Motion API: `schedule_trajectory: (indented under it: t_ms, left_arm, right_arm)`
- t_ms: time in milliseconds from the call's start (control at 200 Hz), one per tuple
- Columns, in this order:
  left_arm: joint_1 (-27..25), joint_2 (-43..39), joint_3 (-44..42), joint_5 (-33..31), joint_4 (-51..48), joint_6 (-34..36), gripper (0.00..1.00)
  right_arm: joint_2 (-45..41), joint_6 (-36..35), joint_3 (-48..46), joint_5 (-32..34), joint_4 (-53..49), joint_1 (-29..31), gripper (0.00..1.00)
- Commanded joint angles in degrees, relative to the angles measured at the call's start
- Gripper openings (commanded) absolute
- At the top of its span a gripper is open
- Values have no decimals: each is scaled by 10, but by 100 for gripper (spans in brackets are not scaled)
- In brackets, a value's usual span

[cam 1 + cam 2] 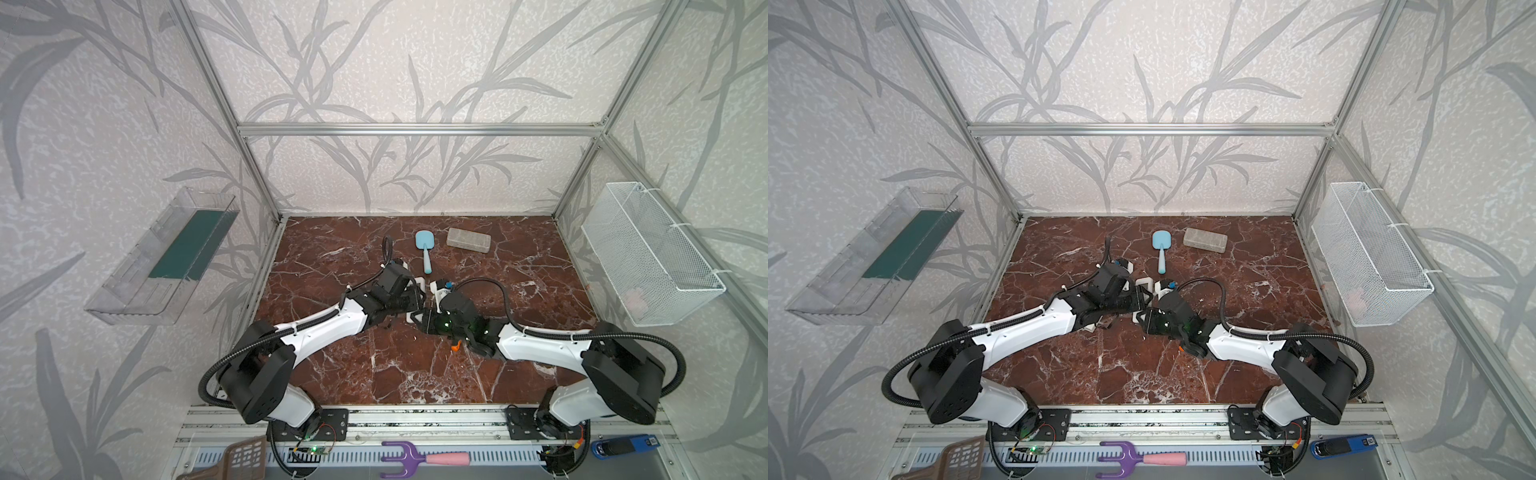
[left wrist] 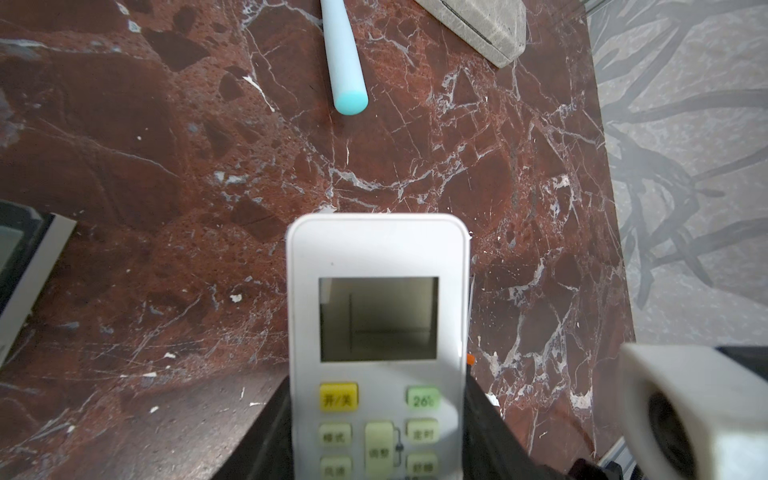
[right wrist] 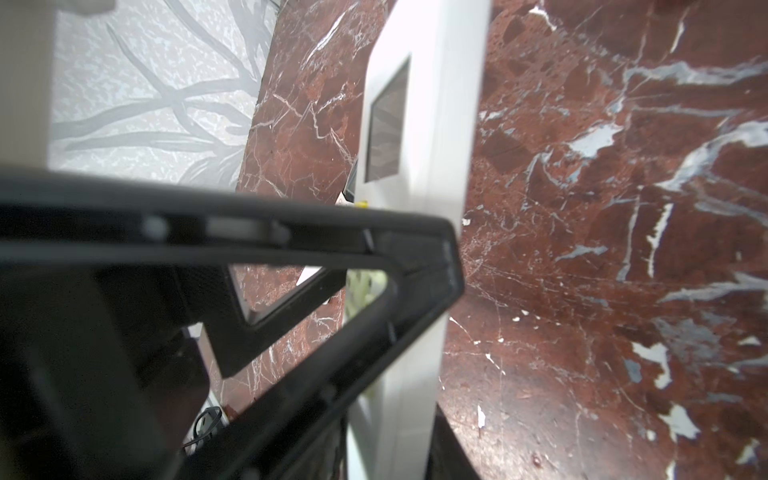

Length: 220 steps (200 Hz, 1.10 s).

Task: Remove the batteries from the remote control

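In the left wrist view the white remote control (image 2: 376,249) is held face toward the camera, with its grey display and yellow and green buttons showing. My left gripper (image 2: 376,432) is shut on it, a black finger (image 2: 266,436) on each long side. The right wrist view shows the same remote control (image 3: 440,124) edge-on, its lower end inside my right gripper (image 3: 399,457). In both top views the left gripper (image 1: 417,299) and right gripper (image 1: 424,320) meet at mid-table and cover the remote. The batteries are hidden.
A light-blue spatula (image 1: 424,249) and a grey box (image 1: 468,240) lie behind the grippers. An orange tool tip (image 1: 457,345) shows under the right arm. A wire basket (image 1: 648,253) hangs on the right wall, a clear tray (image 1: 166,257) on the left.
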Motion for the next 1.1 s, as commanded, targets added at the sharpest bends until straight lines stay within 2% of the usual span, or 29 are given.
schedule_trajectory:
  t_ms: [0,325,660,715,805,865,990,1060,1095]
  left_arm:
    - [-3,-17,-12,6,3,-11,28]
    - [1,-26,-19,-12,25,-3,40]
    - [15,-55,12,-33,-30,28,68]
    - [21,-63,18,-33,-40,30,72]
    - [37,-80,35,-33,-69,34,85]
    - [49,-95,47,-37,-93,37,99]
    - [81,-131,59,-35,-125,34,99]
    - [111,-139,53,9,-118,14,99]
    - [127,-137,48,50,-110,5,99]
  right_arm:
    - [-2,-11,17,8,52,1,26]
    - [-4,-36,11,11,57,1,15]
    - [-19,-121,45,52,-52,5,9]
    - [-26,-146,51,77,-82,9,8]
    - [-36,-193,61,122,-128,17,7]
    - [-42,-223,66,158,-158,25,7]
    - [-46,-285,82,247,-214,46,6]
    - [-42,-320,92,302,-236,61,7]
    - [-38,-338,98,331,-244,71,6]
